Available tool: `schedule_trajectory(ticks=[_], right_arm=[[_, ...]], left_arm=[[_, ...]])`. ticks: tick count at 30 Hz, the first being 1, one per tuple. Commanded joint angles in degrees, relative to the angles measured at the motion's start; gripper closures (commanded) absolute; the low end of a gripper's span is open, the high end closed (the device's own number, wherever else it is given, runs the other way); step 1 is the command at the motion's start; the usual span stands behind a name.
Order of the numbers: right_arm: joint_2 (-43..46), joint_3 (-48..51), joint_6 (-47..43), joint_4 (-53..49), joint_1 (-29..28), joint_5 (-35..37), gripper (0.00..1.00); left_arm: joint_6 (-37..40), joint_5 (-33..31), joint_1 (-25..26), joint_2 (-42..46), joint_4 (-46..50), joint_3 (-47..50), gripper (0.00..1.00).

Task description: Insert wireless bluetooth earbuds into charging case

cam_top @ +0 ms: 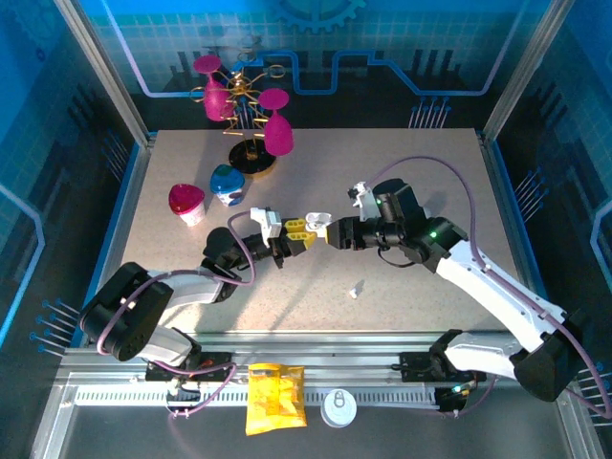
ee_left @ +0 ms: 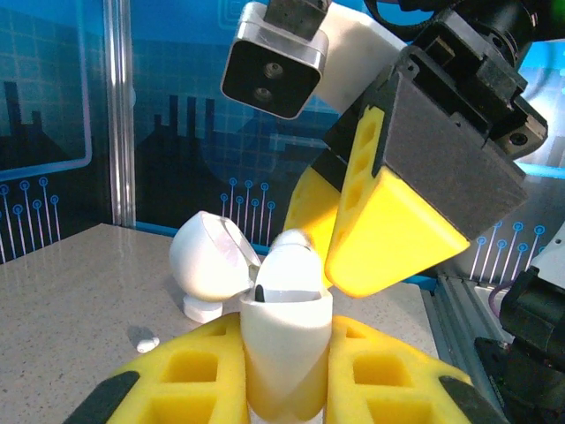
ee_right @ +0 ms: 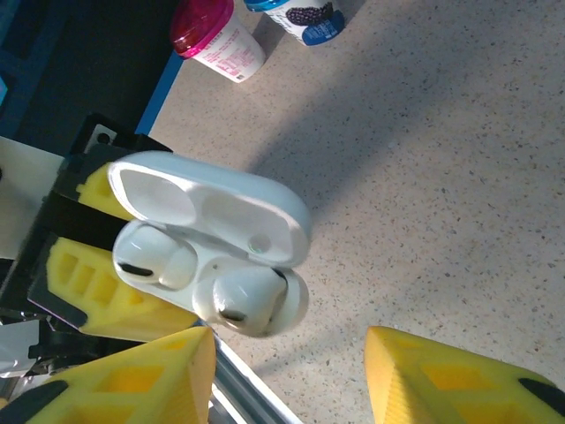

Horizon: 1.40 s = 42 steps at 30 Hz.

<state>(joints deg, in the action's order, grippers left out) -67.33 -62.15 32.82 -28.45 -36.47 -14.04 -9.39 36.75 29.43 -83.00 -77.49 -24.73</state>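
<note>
Above the middle of the speckled table (cam_top: 430, 163), our left gripper (ee_left: 287, 380) clamps the small glossy white plastic charging case (ee_right: 212, 208), presenting its open lid and wells to the right gripper (ee_right: 287, 344). That gripper's yellow jaws stand apart, empty. Both tiny white earbuds (ee_right: 163, 261) sit inside the case, one apparently not fully seated.

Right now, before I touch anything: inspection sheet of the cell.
Surface: speckled beige table; no spills seen.
Job's things: charging case open, lid up; one earbud seated, second earbud looks not fully down.
Clutter: red-lidded cup, blue cup, glass rack; small white item, too small to identify; yellow bag and tin on the near rail.
Grippers: left pincer shut on the charging case; right pincer open at the case, holding nothing.
Cables: purple cable looped over the right arm.
Surroundings: blue printed walls.
</note>
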Motion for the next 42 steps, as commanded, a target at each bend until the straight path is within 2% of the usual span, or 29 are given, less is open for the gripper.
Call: schedule_trajectory(ticks=[1, 7, 12, 24, 29, 33, 37, 42], right_arm=[[-1.2, -2.2, -1.2, 0.7, -0.8, -2.3, 0.52], [-3.4, -3.7, -1.4, -0.2, -0.9, -4.7, 0.52], [-1.4, -3.0, -2.0, 1.4, -0.9, -6.3, 0.5], [4.7, -1.9, -1.8, 2.7, 0.3, -0.7, 0.38], [1.1, -4.2, 2.7, 2.2, 3.7, 0.8, 0.38], [-3.1, -7.4, 1.5, 0.6, 4.1, -0.2, 0.39], [-6.3, -8.6, -0.3, -0.9, 3.9, -3.4, 0.39], [-5.6, -7.6, -2.3, -3.2, 3.0, -5.1, 0.39]], left_arm=[[-0.7, 2.8, 0.4, -0.3, -2.8, -1.5, 1.0], [-0.3, 3.8, 0.5, 0.7, -2.8, -1.2, 1.0], [-0.1, 2.9, 0.4, 1.2, -2.8, -0.4, 1.0], [0.3, 4.2, 0.4, 1.4, -2.8, -0.8, 1.0], [1.2, 7.2, 0.4, 2.3, -2.8, -0.6, 1.0], [1.8, 7.1, 0.4, 3.3, -2.8, 0.3, 1.0], [1.9, 5.9, 0.4, 3.9, -2.8, 0.9, 1.0], [0.6, 1.0, 0.3, 3.6, -2.8, 1.2, 0.99]])
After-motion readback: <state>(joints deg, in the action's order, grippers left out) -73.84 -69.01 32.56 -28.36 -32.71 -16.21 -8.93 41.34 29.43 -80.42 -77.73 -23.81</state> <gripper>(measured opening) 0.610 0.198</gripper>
